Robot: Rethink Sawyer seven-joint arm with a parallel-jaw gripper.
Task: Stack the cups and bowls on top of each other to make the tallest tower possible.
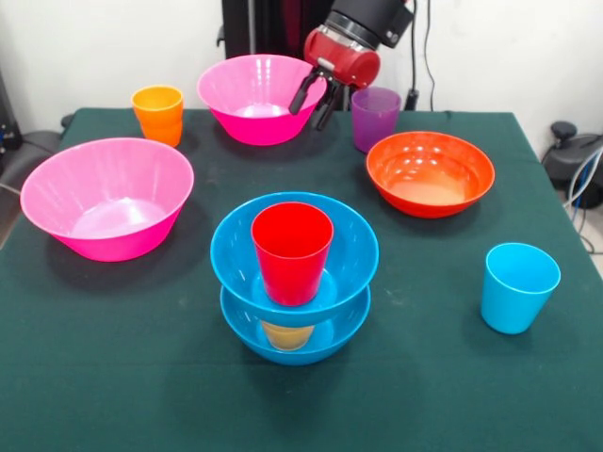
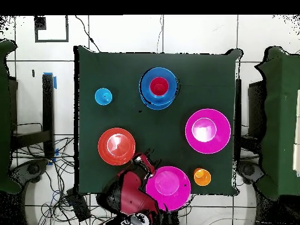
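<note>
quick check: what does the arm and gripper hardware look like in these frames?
The arm shows a black cylindrical link above a glossy red rounded wrist housing. Below it, the gripper has two slim black fingers on a small grey mount. From overhead, the same red and black body shows. No markings are legible.

Yellow cup (image 1: 285,334) mostly hidden between bowls

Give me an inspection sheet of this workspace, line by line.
Surface: green cloth table.
Job's things: red cup in upper blue bowl, over lower blue bowl holding a yellowish cup; two pink bowls, orange-red bowl, orange cup, purple cup, light blue cup loose.
Clutter: nothing seen.
Gripper: gripper by far pink bowl, fingers apart, empty.
Cables: on the floor.
Surroundings: white wall.
</note>
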